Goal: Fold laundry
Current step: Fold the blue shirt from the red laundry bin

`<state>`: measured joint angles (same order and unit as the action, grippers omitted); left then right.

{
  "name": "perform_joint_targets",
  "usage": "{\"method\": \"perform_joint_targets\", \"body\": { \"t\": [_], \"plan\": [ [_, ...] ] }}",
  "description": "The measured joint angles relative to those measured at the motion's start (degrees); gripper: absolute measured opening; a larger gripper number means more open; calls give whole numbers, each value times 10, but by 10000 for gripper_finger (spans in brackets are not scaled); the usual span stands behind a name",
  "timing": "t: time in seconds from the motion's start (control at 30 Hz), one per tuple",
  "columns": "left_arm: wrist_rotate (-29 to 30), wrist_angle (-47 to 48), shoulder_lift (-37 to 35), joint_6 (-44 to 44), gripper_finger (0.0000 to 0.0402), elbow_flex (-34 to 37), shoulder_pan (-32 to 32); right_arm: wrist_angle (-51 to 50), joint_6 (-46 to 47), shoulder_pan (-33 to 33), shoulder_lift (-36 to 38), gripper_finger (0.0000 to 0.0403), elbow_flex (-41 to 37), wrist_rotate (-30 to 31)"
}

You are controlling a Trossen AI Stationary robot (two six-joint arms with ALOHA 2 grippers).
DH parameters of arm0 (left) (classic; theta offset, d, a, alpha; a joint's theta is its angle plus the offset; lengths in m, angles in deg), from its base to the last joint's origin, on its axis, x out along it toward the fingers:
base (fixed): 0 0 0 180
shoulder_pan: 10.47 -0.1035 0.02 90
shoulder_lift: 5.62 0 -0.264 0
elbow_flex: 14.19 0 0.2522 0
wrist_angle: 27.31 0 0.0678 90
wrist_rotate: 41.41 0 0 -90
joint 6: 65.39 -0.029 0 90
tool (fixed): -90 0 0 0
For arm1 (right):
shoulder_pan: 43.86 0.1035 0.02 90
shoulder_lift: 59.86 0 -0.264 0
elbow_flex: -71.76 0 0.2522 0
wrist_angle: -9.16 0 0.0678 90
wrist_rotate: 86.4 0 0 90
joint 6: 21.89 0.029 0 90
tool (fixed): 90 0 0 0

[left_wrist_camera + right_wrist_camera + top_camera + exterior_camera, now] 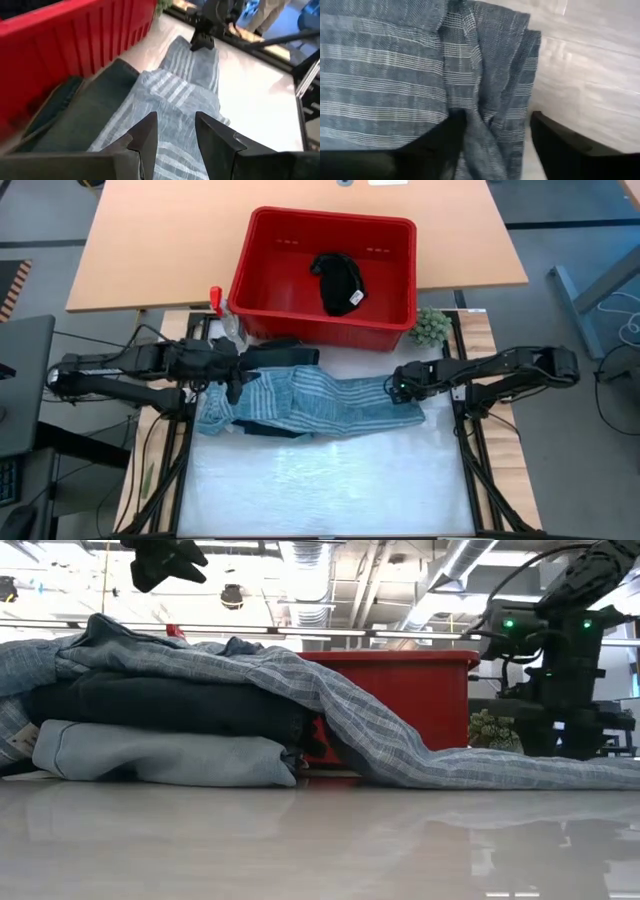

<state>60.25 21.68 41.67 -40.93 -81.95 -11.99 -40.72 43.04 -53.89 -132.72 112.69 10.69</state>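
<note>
Fingers of the right gripper (497,137) straddle the striped garment (330,400) mid-frame, parted; left gripper (175,135) hovers open, empty.

Grey-blue striped garment (330,400) over dark navy garment (170,705) and light blue garment (160,755); red basket (262,305).

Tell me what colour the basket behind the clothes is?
The basket is bright red. It shows best in the high view.
</note>
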Motion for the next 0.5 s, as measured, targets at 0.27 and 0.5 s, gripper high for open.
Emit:
{"method": "perform_joint_targets", "body": {
  "t": [0.27, 0.5],
  "plan": [
    [28, 0, 10, -10, 118, 0, 9, 6, 4, 9, 11, 33, 38, -21],
    [31, -51, 32, -1, 119, 19, 11, -190, -67, -30, 50, 35, 166, -34]
  ]
}}
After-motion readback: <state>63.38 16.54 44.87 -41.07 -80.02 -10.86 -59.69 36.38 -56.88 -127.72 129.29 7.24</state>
